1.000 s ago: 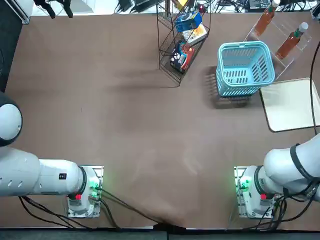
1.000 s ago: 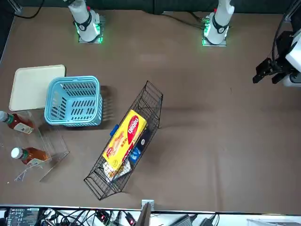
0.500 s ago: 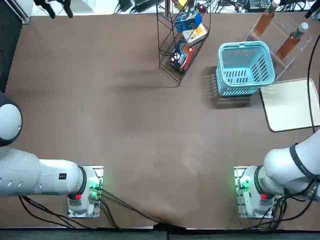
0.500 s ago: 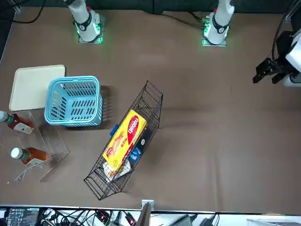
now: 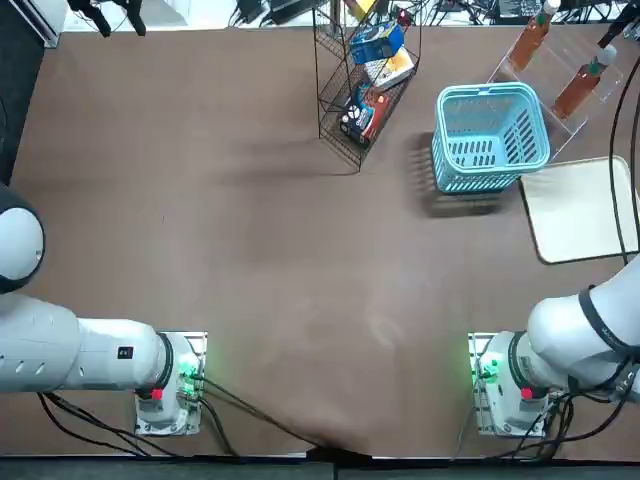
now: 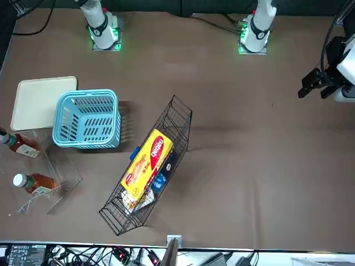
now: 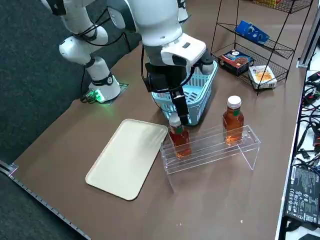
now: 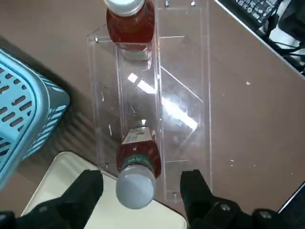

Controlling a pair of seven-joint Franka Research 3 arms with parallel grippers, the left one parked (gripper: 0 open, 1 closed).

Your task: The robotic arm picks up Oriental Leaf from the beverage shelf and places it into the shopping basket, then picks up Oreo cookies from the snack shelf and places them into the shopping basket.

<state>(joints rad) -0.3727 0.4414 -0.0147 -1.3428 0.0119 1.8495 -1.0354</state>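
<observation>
Mostly, the robot arm [image 5: 600,320] is cut off by the right edge of the top view, and the front view catches little of the claw [image 8: 142,185], just a dark bit at its left edge. In the right wrist view the claw is open, its two fingers apart with the white cap of one tea bottle [image 8: 138,164] showing between them; whether they touch it, I cannot tell. That bottle lies tilted on the clear rack [image 7: 210,150], cap toward the claw, with a second tea bottle [image 7: 233,120] beside it. The rack's see-through walls are hard to trace from above.

From the right side, the claw and the arm hide part of the basket [image 5: 490,138], which the top view shows whole, near the clear rack on the desk [image 5: 250,250]. A pale board [image 7: 127,159] lies flat beside them. The blue snack pack [image 5: 377,42] sits on a tier of the wire rack [image 5: 345,140], plain from above and from the right side; in the front view a yellow pack [image 6: 147,165] covers all but its blue corner. Lower in that rack are a red-and-dark box [image 7: 236,61] and a white box [image 7: 262,76].

Only the front view shows the yellow pack's face, with white letters on a red oval that seem to end in "abati". The bottles' pale labels are too small to read.
</observation>
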